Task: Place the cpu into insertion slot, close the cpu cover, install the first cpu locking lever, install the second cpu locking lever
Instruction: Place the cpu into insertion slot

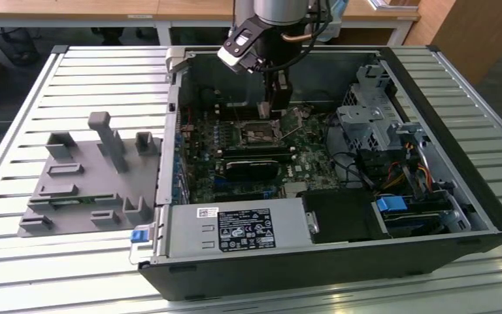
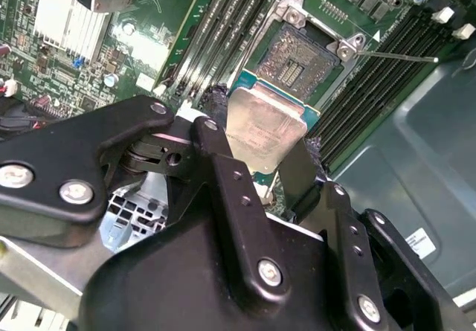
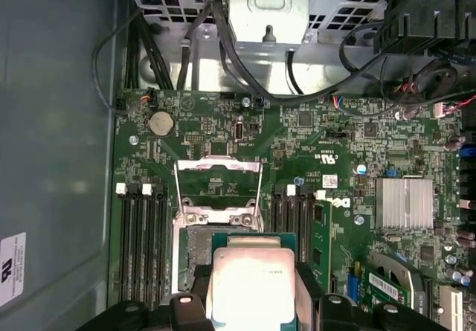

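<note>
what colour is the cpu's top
The cpu top is silvery grey, clearest in the first wrist view.

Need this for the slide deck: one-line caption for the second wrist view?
The tool holds the cpu by two opposite edges, poised near the empty insertion slot.

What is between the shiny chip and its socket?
Nothing: in the second wrist view the cpu, held by the gripper, hangs right by the bare insertion slot.

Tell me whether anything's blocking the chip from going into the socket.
Nothing visible does. The gripper holds the cpu close by the insertion slot, whose pin field lies bare, and the cpu cover is swung open, off the slot.
</note>
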{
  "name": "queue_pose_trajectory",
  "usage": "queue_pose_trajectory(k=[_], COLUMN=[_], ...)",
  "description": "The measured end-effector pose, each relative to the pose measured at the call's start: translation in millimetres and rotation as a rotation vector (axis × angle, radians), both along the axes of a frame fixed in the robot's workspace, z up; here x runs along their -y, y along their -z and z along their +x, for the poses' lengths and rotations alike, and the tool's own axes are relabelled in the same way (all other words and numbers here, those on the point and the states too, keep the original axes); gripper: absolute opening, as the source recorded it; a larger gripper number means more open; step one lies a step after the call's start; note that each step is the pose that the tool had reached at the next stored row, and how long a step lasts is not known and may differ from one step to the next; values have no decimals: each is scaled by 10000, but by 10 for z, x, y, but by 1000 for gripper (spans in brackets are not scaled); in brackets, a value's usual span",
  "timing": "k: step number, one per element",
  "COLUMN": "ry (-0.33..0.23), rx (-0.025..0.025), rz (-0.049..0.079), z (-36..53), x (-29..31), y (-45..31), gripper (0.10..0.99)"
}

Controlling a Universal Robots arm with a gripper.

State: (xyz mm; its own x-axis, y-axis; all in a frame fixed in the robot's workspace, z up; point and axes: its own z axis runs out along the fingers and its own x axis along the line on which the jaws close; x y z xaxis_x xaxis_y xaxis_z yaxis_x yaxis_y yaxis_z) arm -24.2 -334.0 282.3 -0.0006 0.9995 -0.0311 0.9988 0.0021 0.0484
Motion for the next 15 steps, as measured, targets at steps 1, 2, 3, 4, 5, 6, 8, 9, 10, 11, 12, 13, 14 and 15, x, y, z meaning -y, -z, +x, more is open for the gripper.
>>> queue_pose_trajectory(k=[1, 2, 3, 4, 5, 6, 8, 9, 10, 11, 12, 13, 14, 15], ry=[0, -2, -11, -27, -70, -151, -322, -360, -367, -368, -368, -368, -368, -368], rx=[-1, -1, 0, 0, 0, 0, 0, 0, 0, 0, 1, 0, 0, 0], rz=[-11, -12, -12, -12, -12, -12, -13, -13, -13, -12, -11, -12, -12, -12], z=[0, 0, 0, -1, -4, -6, -12, -18, -30, -40, -48, -52, -55, -58], x=[0, -2, -3, -5, -8, -10, -14, -19, -22, -26, -30, -35, -42, -50], y=[7, 14, 21, 28, 35, 41, 53, 61, 68, 74, 80, 85, 90, 94], gripper=[525, 525, 525, 525, 525, 525, 525, 525, 525, 525, 525, 525, 525, 525])
